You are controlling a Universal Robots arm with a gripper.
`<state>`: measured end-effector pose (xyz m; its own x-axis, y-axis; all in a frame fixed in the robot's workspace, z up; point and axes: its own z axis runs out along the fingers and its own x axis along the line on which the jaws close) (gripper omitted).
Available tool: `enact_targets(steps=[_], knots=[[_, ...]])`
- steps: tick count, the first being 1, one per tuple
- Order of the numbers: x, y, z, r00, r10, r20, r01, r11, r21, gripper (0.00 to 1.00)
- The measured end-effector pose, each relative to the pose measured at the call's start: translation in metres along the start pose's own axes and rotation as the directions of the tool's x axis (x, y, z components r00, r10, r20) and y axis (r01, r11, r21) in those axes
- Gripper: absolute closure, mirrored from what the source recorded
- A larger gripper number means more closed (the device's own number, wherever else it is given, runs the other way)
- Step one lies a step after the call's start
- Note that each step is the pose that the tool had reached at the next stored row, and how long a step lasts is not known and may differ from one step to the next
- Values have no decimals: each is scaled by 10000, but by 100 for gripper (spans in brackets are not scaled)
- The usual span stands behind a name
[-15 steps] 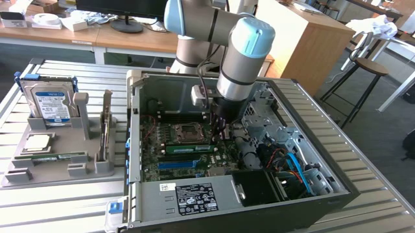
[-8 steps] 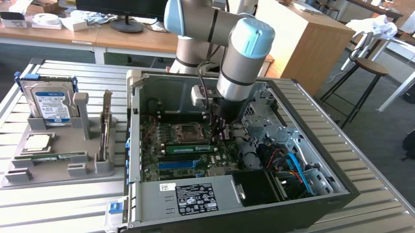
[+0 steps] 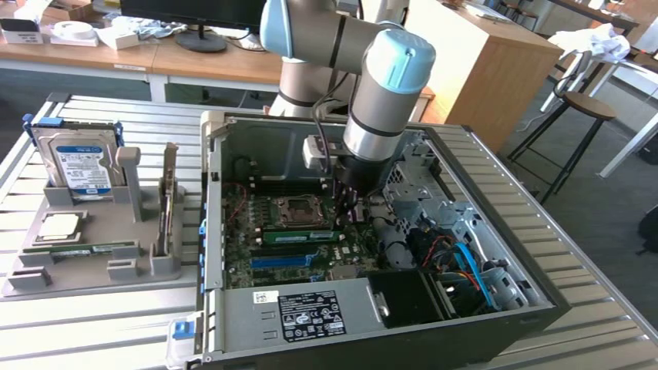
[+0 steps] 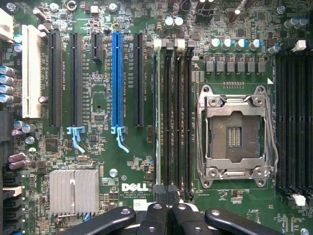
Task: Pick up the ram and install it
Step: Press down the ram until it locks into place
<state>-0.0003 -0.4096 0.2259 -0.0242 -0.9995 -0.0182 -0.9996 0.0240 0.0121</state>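
Nearest in the exterior view, the open case [image 3: 211,231] lay on its side on a slatted table [image 3: 606,339], its power supply [image 3: 308,308] with a white label towards the camera. Behind that lay the board [image 3: 242,254], and on it the ram [image 3: 298,235] stood in a slot beside the blue slot [image 3: 283,260], level along its length. The gripper [image 3: 344,210] hung straight down from the arm [image 3: 386,100] at the end of the ram towards the exterior view's right, with its fingers drawn together and nothing between them; whether they touched the stick could not be told. In the wrist view the black fingers [image 4: 156,215] met at the gripper [image 4: 166,196], just above one end of the memory slots [image 4: 173,112]. The ram [image 4: 157,112] showed edge-on there as a thin pale green line in the slot next to the black expansion slots. Past it lay the blue slot [image 4: 116,78], a white slot [image 4: 30,71] and a ribbed heatsink [image 4: 73,191] on one side, and the empty socket [image 4: 237,132] in its metal frame on the other. To the exterior view's left of the case sat a grey tray [image 3: 92,270] holding a spare stick [image 3: 82,249] lying flat, a chip [image 3: 57,225], a card [image 3: 168,200] on edge and a drive [image 3: 77,158] standing upright. Farthest off were a wooden desk [image 3: 206,65], a monitor foot [image 3: 200,38] and a stool [image 3: 586,108].
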Motion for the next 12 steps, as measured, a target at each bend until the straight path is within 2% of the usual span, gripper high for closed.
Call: enact_targets(steps=[12], knots=[[0,0,20,10000,0,16,0,10000,-1,90]])
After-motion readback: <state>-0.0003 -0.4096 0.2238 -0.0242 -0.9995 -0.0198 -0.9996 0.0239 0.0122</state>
